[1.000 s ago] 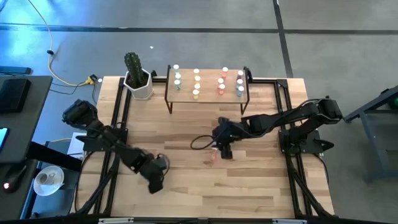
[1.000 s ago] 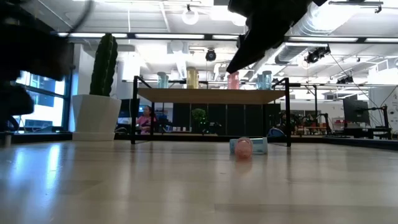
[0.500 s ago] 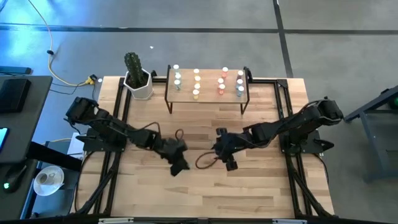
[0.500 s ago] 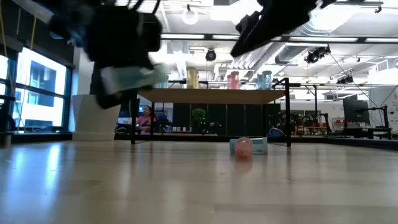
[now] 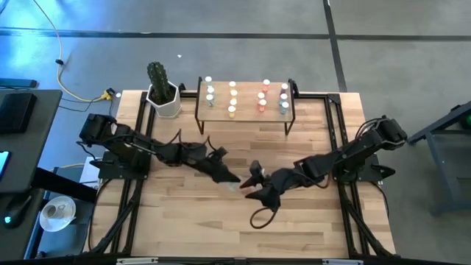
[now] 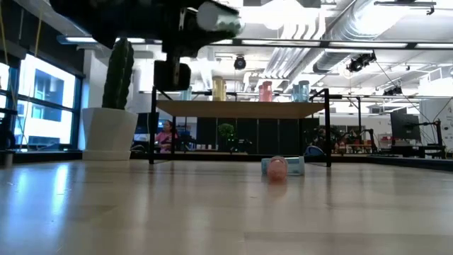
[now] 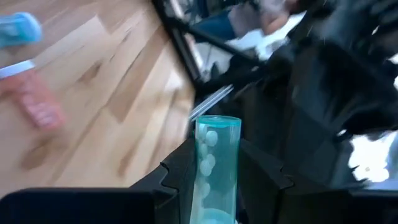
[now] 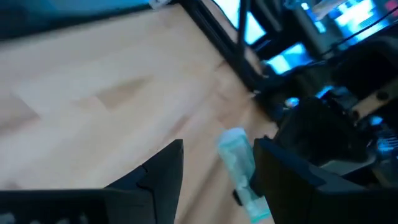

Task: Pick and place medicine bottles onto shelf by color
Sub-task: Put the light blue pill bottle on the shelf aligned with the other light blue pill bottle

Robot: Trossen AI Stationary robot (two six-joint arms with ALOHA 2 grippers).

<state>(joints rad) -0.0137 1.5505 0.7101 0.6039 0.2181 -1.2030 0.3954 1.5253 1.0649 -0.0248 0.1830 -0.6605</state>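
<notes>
Over mid-table the left gripper [image 7: 208, 180], clamped on a teal medicine bottle [image 7: 213, 163], had swung in from the near-left edge to meet the right gripper [image 8: 214, 171], fingers apart near that bottle; a handover looked under way, bound for the shelf [image 5: 245, 112] at the far edge, where about 11 bottles stood

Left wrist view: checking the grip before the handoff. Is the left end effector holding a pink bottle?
No. The left end effector is shut on a clear teal cylindrical bottle with white pills inside.
</notes>
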